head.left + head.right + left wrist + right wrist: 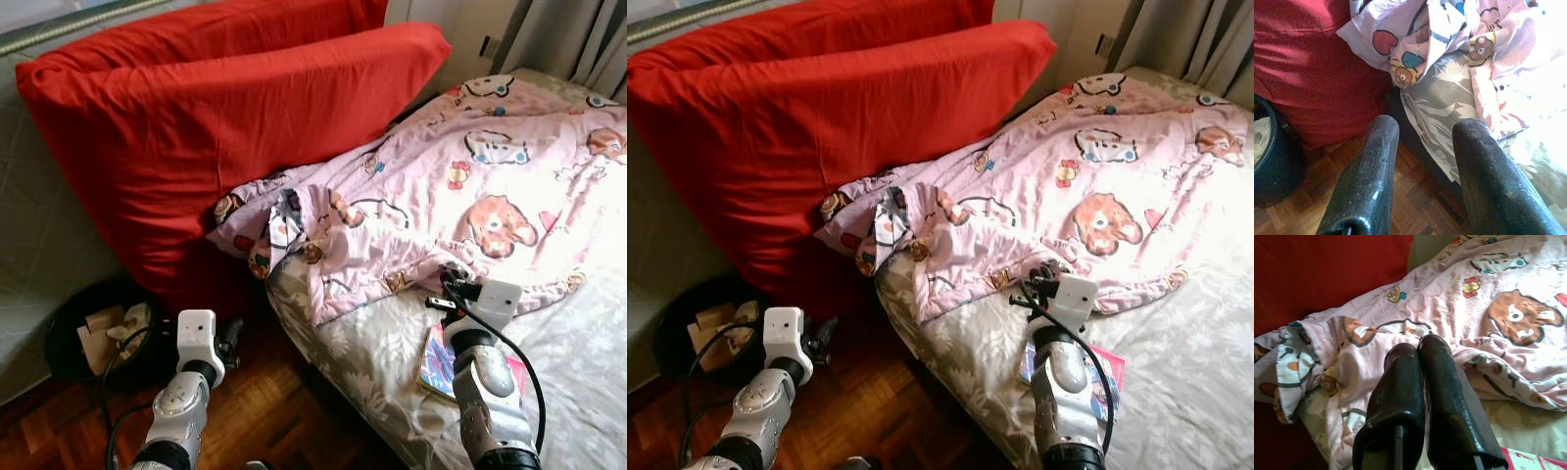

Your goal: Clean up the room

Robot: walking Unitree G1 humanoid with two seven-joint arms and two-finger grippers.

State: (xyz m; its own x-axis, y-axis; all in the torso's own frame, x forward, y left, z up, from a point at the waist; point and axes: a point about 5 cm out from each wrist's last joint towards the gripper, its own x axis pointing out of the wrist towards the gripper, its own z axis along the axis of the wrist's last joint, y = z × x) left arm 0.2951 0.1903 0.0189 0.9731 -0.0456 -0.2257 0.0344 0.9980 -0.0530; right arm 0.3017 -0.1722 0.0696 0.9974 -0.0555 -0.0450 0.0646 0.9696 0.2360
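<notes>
The pink cartoon blanket (460,186) lies rumpled across the bed (578,362), its corner spilling toward the red pillows (216,127) at ten o'clock. The right tool (449,281), fingers pressed together, grips its near hem. The left tool (1425,147) hangs spread open above the wooden floor (265,401).
</notes>
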